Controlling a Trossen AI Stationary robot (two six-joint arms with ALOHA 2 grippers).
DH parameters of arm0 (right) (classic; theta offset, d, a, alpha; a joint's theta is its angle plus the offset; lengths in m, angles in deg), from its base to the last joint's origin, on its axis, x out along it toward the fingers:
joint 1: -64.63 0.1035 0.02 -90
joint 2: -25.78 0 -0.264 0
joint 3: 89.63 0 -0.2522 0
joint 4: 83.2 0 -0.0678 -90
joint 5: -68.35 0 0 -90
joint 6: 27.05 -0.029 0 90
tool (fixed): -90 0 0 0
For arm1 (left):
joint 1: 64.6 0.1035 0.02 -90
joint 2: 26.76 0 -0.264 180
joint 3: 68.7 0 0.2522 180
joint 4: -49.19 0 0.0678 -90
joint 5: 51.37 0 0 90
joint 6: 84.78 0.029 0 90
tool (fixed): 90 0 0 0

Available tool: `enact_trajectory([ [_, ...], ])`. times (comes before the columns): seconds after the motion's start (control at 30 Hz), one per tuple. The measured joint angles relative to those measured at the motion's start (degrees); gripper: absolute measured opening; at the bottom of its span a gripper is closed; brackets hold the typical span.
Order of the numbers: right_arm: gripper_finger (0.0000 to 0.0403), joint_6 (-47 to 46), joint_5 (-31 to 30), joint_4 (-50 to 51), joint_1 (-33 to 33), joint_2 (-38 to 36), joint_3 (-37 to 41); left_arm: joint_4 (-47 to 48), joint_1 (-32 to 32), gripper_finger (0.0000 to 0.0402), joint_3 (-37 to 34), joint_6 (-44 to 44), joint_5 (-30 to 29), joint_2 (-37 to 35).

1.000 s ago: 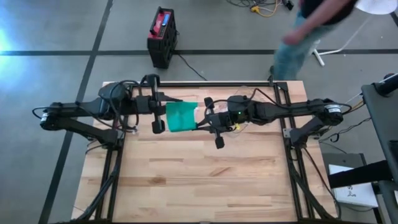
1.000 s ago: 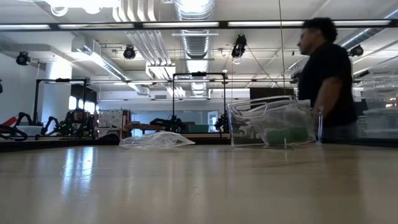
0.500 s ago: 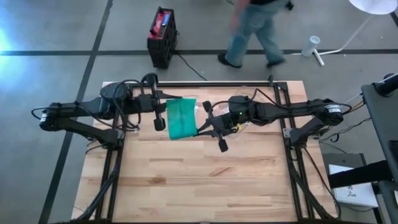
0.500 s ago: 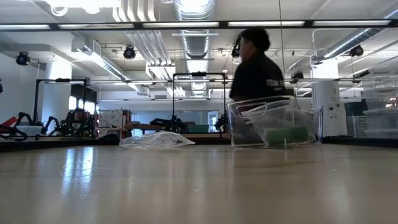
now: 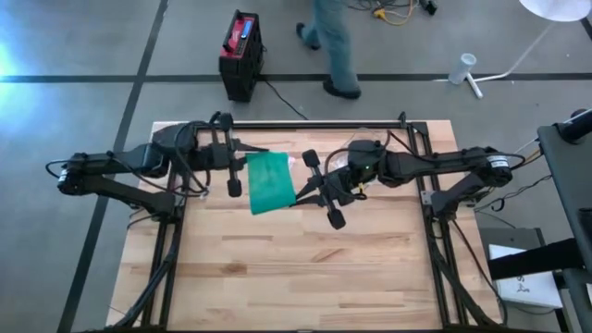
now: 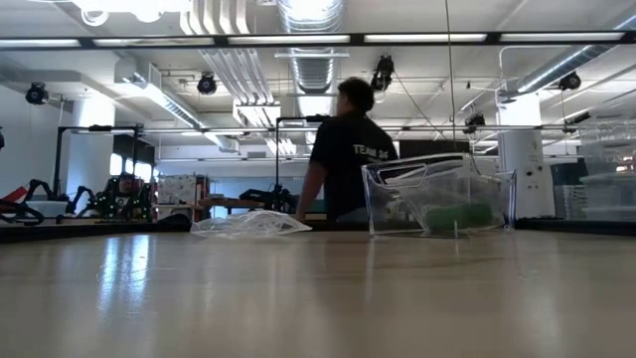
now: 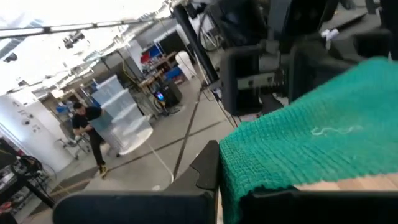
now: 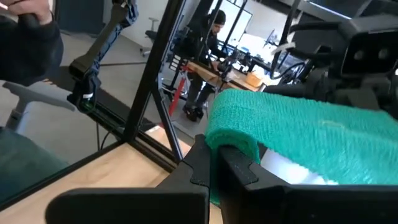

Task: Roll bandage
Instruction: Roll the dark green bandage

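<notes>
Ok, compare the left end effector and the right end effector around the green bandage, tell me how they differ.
The left end effector grips the green bandage at its left edge; the right end effector grips its right edge. The left end effector sits nearer the table's far edge and its arm lies square to the table; the right end effector is angled toward the near side, so the bandage hangs slightly skewed. Both are shut on the bandage, stretching it between them.
</notes>
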Motion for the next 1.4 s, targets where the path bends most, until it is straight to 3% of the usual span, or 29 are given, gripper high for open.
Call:
enact_trajectory([
  [0.23,0.0,0.1,-3.2,2.3,-0.2,0.0,0.0,-1.1,0.0,0.0,0.1,0.2,0.5,-2.9],
  [0.4,0.0,0.2,-5.7,3.2,-0.2,0.0,0.0,-2.0,0.0,0.0,0.1,-0.7,5.6,-6.8],
  [0.63,0.0,0.4,-5.5,3.0,-0.2,0.0,0.0,-2.0,0.0,0.0,-0.2,-1.3,5.9,-6.9],
  [0.9,0.0,0.2,-2.7,3.0,-0.2,0.0,0.0,-3.9,0.1,0.0,-0.3,0.9,4.9,-2.3],
  [1.07,0.0,0.3,-2.7,3.0,-0.2,0.0,0.0,-1.7,0.1,0.0,-0.3,1.2,-1.1,-2.2],
  [1.4,0.0,0.4,-0.8,1.1,-0.2,0.0,0.0,0.9,0.1,0.0,-0.3,1.1,-1.5,-0.3],
])
